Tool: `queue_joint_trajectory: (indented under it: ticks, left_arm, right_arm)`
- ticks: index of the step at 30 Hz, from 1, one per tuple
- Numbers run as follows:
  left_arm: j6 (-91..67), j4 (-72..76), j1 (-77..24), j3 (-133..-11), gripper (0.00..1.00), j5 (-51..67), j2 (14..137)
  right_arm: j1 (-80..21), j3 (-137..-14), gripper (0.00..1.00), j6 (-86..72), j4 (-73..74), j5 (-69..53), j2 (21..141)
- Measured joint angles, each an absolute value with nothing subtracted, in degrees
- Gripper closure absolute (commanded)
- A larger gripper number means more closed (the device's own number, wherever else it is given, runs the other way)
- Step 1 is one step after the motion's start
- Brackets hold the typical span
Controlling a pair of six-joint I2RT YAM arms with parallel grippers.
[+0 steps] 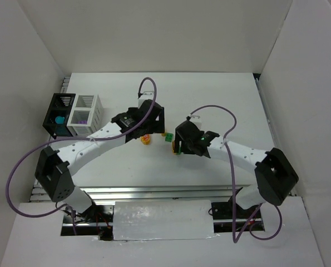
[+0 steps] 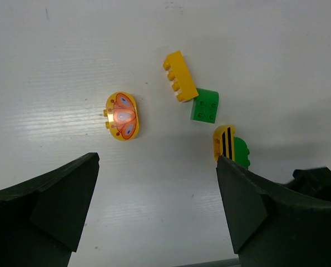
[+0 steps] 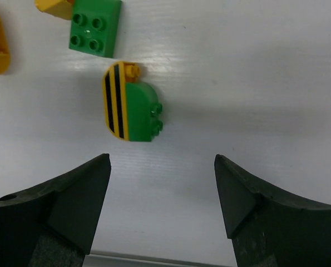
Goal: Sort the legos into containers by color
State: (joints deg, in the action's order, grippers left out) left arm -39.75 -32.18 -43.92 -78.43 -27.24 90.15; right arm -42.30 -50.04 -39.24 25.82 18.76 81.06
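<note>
Top view, bins: the black bin [image 1: 58, 111] and white bin [image 1: 86, 111] stand touching at the far left of the table [image 1: 221, 94], with a teal brick [image 1: 59, 119] in the black one and a purple brick [image 1: 82, 118] in the white
Top view, arms: my left gripper [image 1: 147, 132] hangs over the round yellow brick [image 1: 146, 139] and my right gripper [image 1: 177, 146] is just beside the green square brick [image 1: 168, 137]; the two heads are close, so I judge a clash between them the main risk
Left wrist, jaws: spread wide with nothing between them
Left wrist, target: the round yellow brick lies on its side ahead of the gap, nearer my left finger, so I would shift that way to straddle it
Left wrist, neighbours: the long yellow brick [image 2: 179, 76] touches the green square brick, and the striped yellow brick and a green brick beside it sit right at my right fingertip, where they could get nudged
Right wrist, jaws: apart and empty
Right wrist, target: the striped piece lies ahead, toward the left finger, clear of the green square brick beyond it
Stage: I judge five bricks are unsorted, well apart from the bins
</note>
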Motion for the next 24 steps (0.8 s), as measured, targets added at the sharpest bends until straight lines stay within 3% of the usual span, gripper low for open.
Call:
queue_joint_trajectory:
  ticks: [11,14,20,24]
  left_arm:
    - [-40.71,-30.26,-43.62,-70.24,0.01,-26.33,84.6]
    - [-40.47,-29.26,-43.57,-69.52,0.01,-24.51,84.86]
    - [-40.6,-27.68,-44.27,-76.42,0.1,-22.68,94.37]
    - [-41.01,-26.92,-44.99,-81.45,0.25,-21.52,104.36]
  right_arm:
    - [-43.48,-54.15,0.16,-38.7,23.09,18.24,86.76]
    - [-43.64,-53.41,0.11,-41.25,23.38,21.39,85.43]
    - [-43.53,-46.39,0.11,-48.75,26.02,29.8,65.34]
    - [-43.2,-44.29,0.12,-50.13,26.46,32.21,52.12]
